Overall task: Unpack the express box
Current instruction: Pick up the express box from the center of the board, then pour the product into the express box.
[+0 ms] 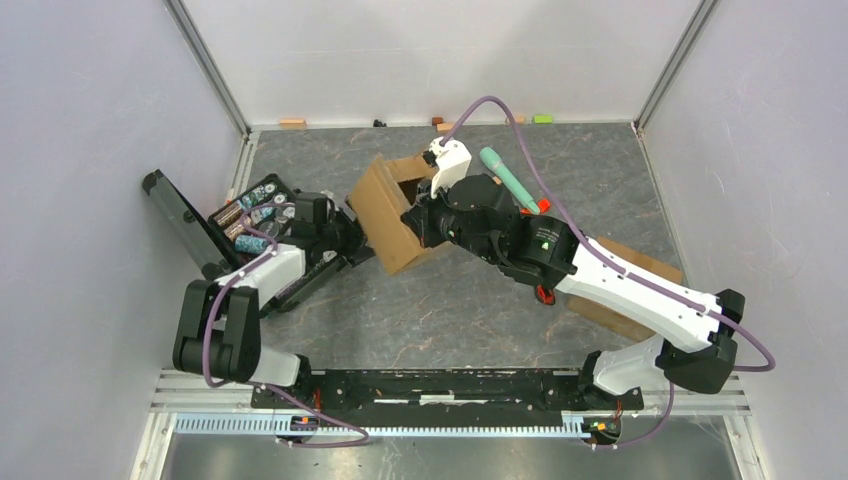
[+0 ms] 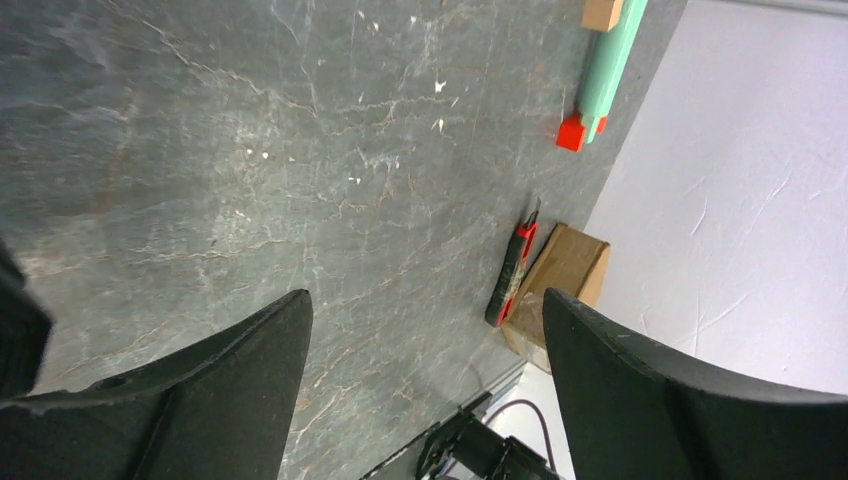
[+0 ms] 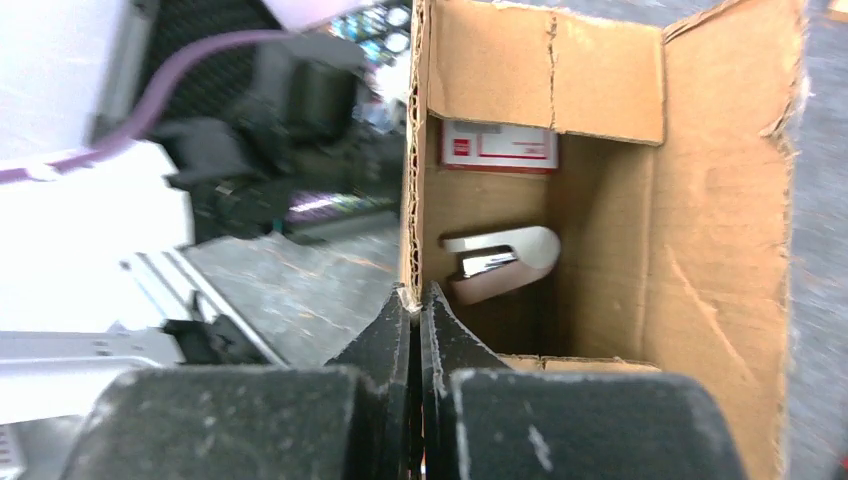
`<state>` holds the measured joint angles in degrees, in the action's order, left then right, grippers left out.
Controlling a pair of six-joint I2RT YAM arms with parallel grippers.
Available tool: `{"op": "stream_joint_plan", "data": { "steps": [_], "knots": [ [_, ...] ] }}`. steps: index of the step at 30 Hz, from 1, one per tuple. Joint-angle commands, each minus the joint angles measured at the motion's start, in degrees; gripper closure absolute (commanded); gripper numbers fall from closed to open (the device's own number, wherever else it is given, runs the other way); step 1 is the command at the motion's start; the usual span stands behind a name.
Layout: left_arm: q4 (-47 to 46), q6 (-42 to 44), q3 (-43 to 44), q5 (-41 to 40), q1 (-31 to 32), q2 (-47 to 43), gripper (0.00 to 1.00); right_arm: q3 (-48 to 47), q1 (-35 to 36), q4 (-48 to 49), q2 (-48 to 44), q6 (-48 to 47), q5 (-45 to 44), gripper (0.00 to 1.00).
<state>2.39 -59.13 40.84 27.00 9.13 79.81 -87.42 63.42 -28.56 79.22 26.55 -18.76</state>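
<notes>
**Right gripper** [image 3: 418,305]: fingers are clamped together on the corrugated edge of one side wall of the express box [image 3: 610,230], at its open mouth.

**Left gripper** [image 2: 425,300]: jaws are held wide apart with nothing between them, over bare table [image 2: 250,150].

**Express box:** held up above the middle of the table, between both arms; the right arm is judged the nearer.

**Contents:** one pale item [image 3: 500,262] is lodged deep inside, beyond the pinched wall, with its long axis laid across the opening.
</notes>
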Motion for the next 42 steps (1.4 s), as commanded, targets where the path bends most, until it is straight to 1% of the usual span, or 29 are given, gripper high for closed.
{"op": "stream_joint_plan", "data": {
  "steps": [1,4,7,10,12,14,17,20,22,24,26,28,30,32,33,35,38,42],
  "knots": [
    [-12.1,-5.1,-0.9,3.5,2.8,3.0,0.09,-1.5,0.0,15.5,-2.3,4.2,7.3,1.00],
    [-16.7,-7.4,-1.9,4.6,4.3,4.2,0.09,0.7,-0.6,18.4,-2.6,6.6,8.0,1.00],
    [-19.1,-9.4,-3.3,4.9,4.7,2.0,0.09,8.3,-4.1,22.6,-4.8,11.0,11.1,1.00],
    [-16.2,-8.8,-3.9,3.9,4.6,-2.4,0.09,17.9,-8.5,26.6,-8.0,14.3,12.2,1.00],
    [-15.5,-9.0,-5.3,3.1,4.6,-5.2,0.10,24.3,-11.5,28.1,-9.5,16.7,15.2,1.00],
    [-14.4,-8.5,-6.2,2.5,4.6,-7.4,0.11,30.6,-13.1,33.5,-10.5,18.9,16.8,1.00],
    [-14.3,-8.2,-7.7,2.6,4.7,-8.4,0.14,36.7,-14.7,37.1,-10.2,21.4,18.6,1.00],
    [-13.5,-7.3,-8.7,1.7,4.7,-8.9,0.16,41.2,-15.3,39.8,-8.9,21.8,18.6,1.00],
    [-12.2,-5.9,-8.6,0.9,4.8,-8.9,0.17,43.5,-15.7,40.8,-7.7,21.5,18.4,1.00],
    [-10.4,-4.0,-7.6,0.0,5.3,-8.3,0.17,46.8,-16.3,44.0,-6.1,22.0,19.3,1.00],
    [-8.3,-1.3,-6.2,-1.8,6.2,-7.1,0.17,48.7,-16.5,46.6,-4.8,22.0,20.6,1.00],
    [-6.1,1.2,-4.6,-3.3,7.2,-5.3,0.17,49.6,-16.6,47.2,-3.4,21.8,20.5,1.00],
    [-5.4,1.7,-3.8,-3.6,8.1,-4.2,0.18,50.8,-17.1,48.1,-2.1,22.0,21.3,1.00],
    [-2.8,3.3,-2.3,-6.3,9.6,-5.4,0.18,51.5,-17.6,48.0,-1.3,22.1,21.6,1.00],
    [-0.1,4.2,-1.7,-8.0,10.2,-6.1,0.17,51.9,-17.9,48.5,-1.2,22.3,22.1,1.00],
    [0.4,4.4,-1.1,-8.2,10.3,-6.4,0.17,52.6,-18.3,49.4,-1.2,22.6,22.9,1.00],
    [2.4,5.5,0.1,-9.2,10.3,-6.5,0.17,51.6,-18.6,49.0,-1.4,22.6,23.9,1.00],
    [6.9,8.1,3.2,-12.6,10.2,-8.2,0.17,48.4,-19.0,46.5,-4.6,22.5,24.2,1.00]
  ]
}}
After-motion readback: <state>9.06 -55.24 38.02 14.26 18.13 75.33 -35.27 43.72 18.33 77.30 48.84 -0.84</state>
